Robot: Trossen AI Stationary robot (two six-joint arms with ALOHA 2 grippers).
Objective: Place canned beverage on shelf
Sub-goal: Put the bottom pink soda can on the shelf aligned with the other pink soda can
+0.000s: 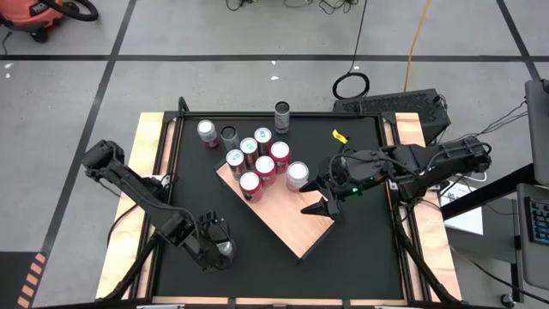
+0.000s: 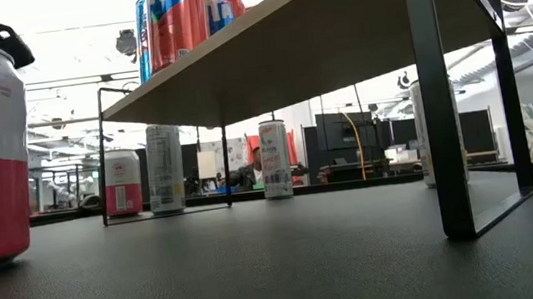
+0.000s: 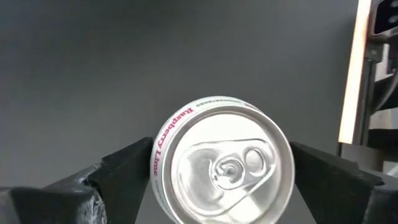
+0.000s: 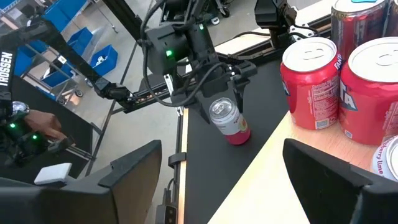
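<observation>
A white-and-pink "Raspberry Lime" can (image 3: 221,165) stands upright on the black table near its front left. My left gripper (image 1: 221,246) is open and points steeply down over it, one finger on each side of the can's upper part (image 4: 225,115). No frame shows the fingers touching it. The shelf (image 1: 296,225), a pale wooden slab on black metal legs (image 2: 443,150), stands slantwise at the table's middle. Several red and white cans (image 1: 257,163) stand on its far left end. My right gripper (image 1: 322,197) hovers open at the shelf's right edge, holding nothing.
Three more cans (image 1: 208,131) (image 1: 229,136) (image 1: 282,116) stand on the table beyond the shelf. A small yellow thing (image 1: 340,136) lies at the far right. The shelf's near right half (image 1: 304,236) is bare wood. Wooden strips (image 1: 146,172) edge the table.
</observation>
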